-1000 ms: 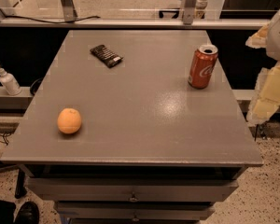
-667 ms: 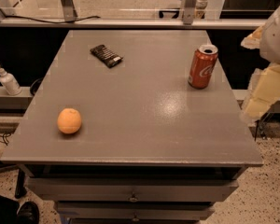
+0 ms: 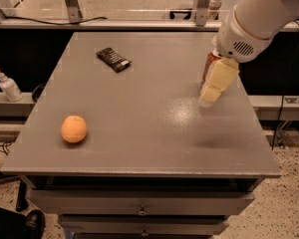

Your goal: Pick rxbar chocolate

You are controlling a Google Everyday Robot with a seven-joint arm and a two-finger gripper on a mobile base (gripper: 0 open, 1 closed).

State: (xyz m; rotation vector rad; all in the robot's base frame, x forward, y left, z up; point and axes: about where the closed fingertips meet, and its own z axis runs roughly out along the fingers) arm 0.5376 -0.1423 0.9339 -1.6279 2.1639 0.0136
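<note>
The cream-yellow gripper [image 3: 211,94] hangs over the right side of the grey table [image 3: 139,148], in front of a red can [image 3: 208,64]. The rxbar chocolate [image 3: 113,59] is dark brown-black, and the fruit [image 3: 74,129] is orange.

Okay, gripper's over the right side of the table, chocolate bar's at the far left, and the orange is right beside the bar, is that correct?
Not quite. In the camera view the orange sits near the front left edge of the table, well apart from the rxbar chocolate at the far left. The gripper is over the right side, as you said.
</note>
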